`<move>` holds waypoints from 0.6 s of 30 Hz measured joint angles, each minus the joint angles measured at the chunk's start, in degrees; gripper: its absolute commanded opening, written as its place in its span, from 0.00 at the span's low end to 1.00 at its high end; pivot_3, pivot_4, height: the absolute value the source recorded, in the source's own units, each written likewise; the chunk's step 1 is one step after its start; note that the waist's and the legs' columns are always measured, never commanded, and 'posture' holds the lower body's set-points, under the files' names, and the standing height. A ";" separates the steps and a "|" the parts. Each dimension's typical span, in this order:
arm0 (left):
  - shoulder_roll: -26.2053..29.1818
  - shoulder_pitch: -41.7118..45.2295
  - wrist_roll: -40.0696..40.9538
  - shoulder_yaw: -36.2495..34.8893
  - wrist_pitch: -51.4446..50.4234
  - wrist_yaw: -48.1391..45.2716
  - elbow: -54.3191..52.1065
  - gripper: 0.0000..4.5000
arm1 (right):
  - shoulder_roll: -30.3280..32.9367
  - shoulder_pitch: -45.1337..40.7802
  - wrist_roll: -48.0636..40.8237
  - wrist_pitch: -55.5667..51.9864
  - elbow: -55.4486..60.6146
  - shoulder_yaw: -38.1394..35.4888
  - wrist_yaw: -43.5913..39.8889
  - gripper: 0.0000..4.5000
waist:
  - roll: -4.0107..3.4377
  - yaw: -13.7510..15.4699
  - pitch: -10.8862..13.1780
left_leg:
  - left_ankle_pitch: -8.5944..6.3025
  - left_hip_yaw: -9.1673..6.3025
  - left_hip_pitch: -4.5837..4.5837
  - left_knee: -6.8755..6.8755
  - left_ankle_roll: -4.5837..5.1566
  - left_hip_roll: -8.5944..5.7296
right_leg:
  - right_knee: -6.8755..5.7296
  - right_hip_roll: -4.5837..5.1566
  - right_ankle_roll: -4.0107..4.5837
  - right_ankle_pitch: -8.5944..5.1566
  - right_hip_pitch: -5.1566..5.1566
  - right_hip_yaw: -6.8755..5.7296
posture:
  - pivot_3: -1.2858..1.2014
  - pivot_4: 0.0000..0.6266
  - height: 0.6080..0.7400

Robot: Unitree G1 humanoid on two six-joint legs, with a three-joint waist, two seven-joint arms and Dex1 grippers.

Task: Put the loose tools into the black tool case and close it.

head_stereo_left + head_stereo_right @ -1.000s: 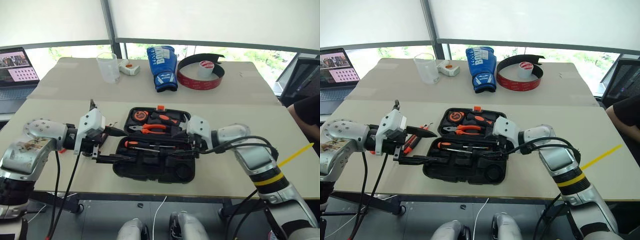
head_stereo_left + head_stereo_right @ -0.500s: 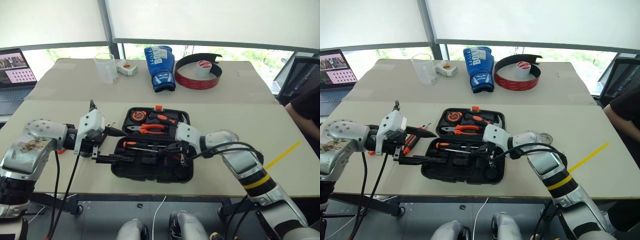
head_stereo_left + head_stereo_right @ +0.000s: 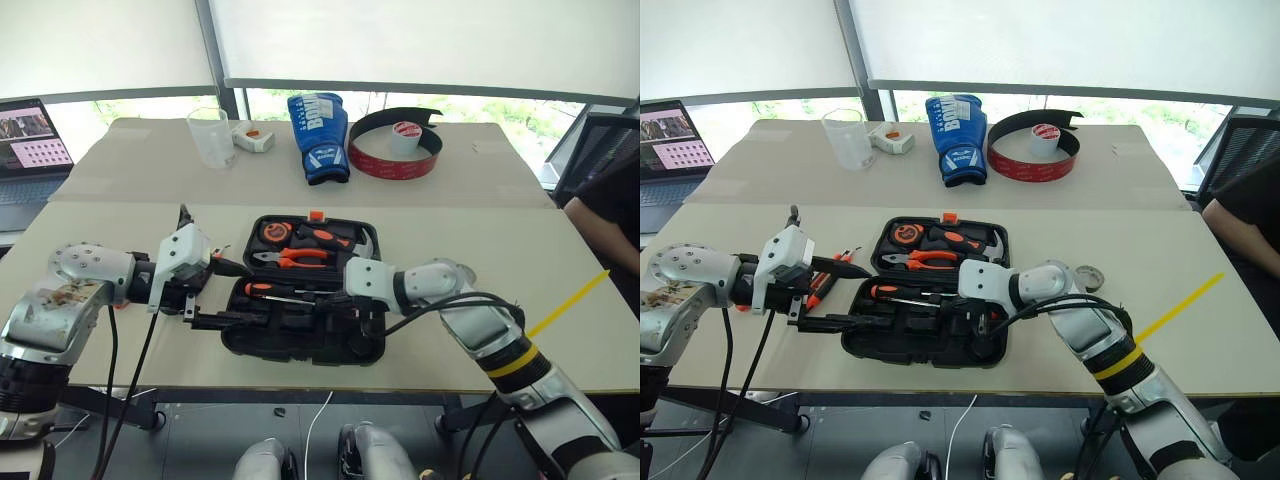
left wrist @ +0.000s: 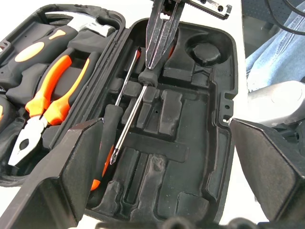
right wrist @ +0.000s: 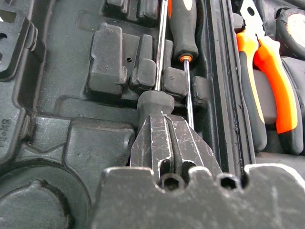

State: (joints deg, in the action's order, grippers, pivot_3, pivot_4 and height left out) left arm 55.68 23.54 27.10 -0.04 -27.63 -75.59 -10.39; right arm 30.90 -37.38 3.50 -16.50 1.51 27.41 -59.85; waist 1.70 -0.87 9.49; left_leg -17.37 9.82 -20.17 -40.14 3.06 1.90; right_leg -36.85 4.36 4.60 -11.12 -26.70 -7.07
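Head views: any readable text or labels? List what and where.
Blue boxing glove: white block lettering, too small to read for sure.
White tape roll inside the red-black band: red print on top, unreadable.
Laptop screen: picture grid, no legible text.
Black tool case: embossed marking in the right wrist view, too blurred to read.

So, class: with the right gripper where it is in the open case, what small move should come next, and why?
Probably open the right gripper and lift away: it is shut on a screwdriver that already lies in the case. Other tools wait beside it.
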 measured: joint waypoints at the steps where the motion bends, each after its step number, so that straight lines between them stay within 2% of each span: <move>1: 0.00 -0.31 0.00 -0.10 0.00 0.16 0.00 1.00 | -0.35 -0.13 0.03 0.14 -0.38 -0.23 -0.05 0.01 | 0.00 -0.06 0.00 | 0.01 0.00 0.01 0.00 -0.01 0.00 | -0.01 0.00 0.00 0.00 0.00 0.01 | 0.52 0.24 0.90; 5: 0.01 -2.27 -0.01 -0.50 -0.03 1.25 0.06 1.00 | -2.18 -0.11 -3.49 -2.06 -1.54 -3.17 -1.12 0.01 | 0.00 -0.18 0.01 | 0.05 -0.01 -0.04 0.01 -0.08 0.02 | -0.06 -0.01 0.01 0.00 -0.08 0.01 | 0.52 0.24 0.90; 9: 0.19 -7.44 -0.05 -5.02 -0.41 4.57 1.14 1.00 | -3.13 -0.19 -14.78 -10.88 1.96 -11.02 -3.56 0.01 | 0.00 -0.15 0.02 | 0.07 -0.01 -0.17 0.05 -0.08 0.02 | -0.17 -0.01 0.07 0.00 -0.31 0.03 | 0.52 0.24 0.90; 13: 0.37 -14.88 -0.05 -12.47 -1.97 9.37 1.12 1.00 | -1.16 -2.84 -24.20 -20.28 6.68 -19.03 -4.06 0.25 | -0.01 0.02 0.02 | 0.06 -0.03 -0.18 0.12 -0.09 0.03 | -0.13 0.03 0.09 -0.01 -0.32 -0.02 | 0.52 0.24 0.90; 15: -0.04 -21.28 -0.04 -19.09 -2.94 12.59 0.73 1.00 | 0.65 -3.06 -28.78 -24.59 8.98 -21.61 -4.76 0.40 | -0.02 -0.09 0.03 | 0.05 -0.04 -0.16 0.25 -0.09 0.03 | -0.03 0.05 0.09 -0.01 -0.33 0.00 | 0.52 0.24 0.90; 18: -4.94 -29.75 -0.89 -29.21 -2.38 18.86 1.79 1.00 | 4.78 -1.81 -32.87 -27.16 11.49 -24.49 -6.92 0.64 | -0.02 0.14 0.03 | 0.04 -0.05 -0.15 0.35 -0.09 0.03 | 0.07 0.09 0.10 -0.02 -0.34 -0.04 | 0.52 0.24 0.90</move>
State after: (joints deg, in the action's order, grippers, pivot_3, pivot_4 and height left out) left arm 50.74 -6.21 26.21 -29.25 -30.01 -56.73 -8.60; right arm 35.68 -39.19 -29.37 -43.66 13.01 2.93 -66.77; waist 1.68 -0.73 9.52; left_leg -17.33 9.77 -20.32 -39.79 2.96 1.93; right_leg -36.77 4.45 4.70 -11.14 -27.03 -7.11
